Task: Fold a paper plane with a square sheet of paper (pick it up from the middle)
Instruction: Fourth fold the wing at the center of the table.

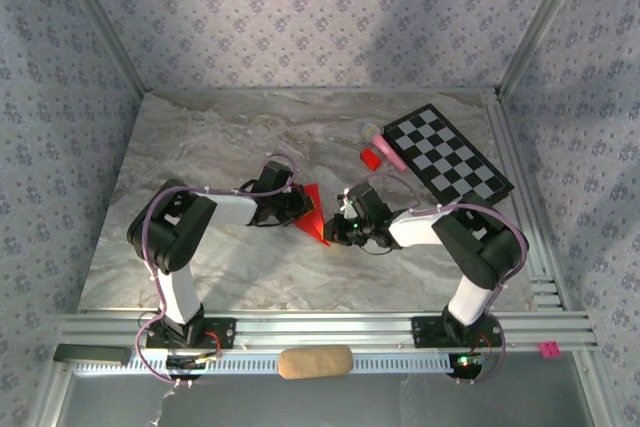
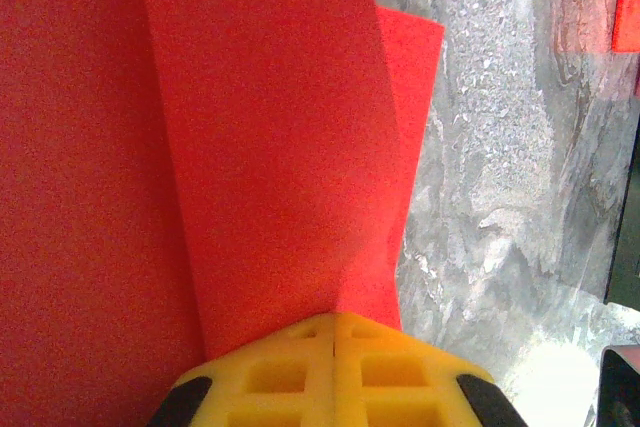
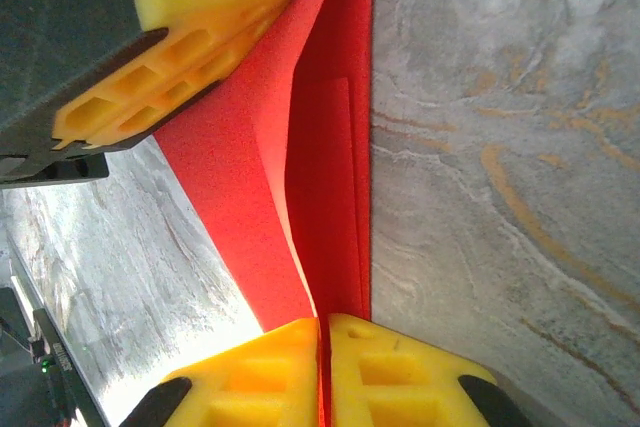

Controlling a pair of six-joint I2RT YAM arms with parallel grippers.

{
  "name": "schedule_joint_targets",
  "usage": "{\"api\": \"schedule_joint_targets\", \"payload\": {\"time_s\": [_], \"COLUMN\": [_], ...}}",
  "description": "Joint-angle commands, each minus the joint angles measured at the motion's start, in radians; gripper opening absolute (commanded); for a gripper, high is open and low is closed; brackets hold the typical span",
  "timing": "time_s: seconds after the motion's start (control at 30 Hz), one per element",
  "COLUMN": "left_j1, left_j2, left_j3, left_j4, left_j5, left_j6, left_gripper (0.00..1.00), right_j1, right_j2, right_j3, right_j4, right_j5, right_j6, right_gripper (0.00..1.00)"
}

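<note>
Roughly near-to-far, folded red paper [image 1: 312, 215], narrow tip toward the near edge.

Left claw [image 2: 333, 325] pinches red paper [image 2: 270, 147] — creased.

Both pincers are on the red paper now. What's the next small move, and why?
Likely lower both together until the red paper lies flat on the table: the left pincer is shut on it and the right pincer nearly so, and its folded layers gape loosely.
</note>
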Motion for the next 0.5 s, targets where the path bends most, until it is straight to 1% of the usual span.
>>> {"api": "schedule_joint_targets", "payload": {"time_s": [0.0,0.23,0.47], "left_j1": [-0.007,-0.008,-0.009], "left_j2": [0.030,0.034,0.030], "left_j3": [-0.017,-0.018,-0.023], "left_j4": [-0.052,-0.043,-0.039], "left_j5": [-0.024,-0.017,-0.014], "left_j6": [0.018,0.020,0.021], "left_gripper": [0.03,0.03,0.03], "right_j1": [0.000,-0.012,-0.037], "right_j2": [-0.014,-0.054,-0.020], "right_j3": [-0.028,0.021,0.077], "right_j4": [-0.088,-0.128,-0.125], "right_j5": [-0.035,-0.030,-0.052], "right_j6": [0.007,0.003,0.004], "right_gripper": [0.12,0.19,0.21]}}
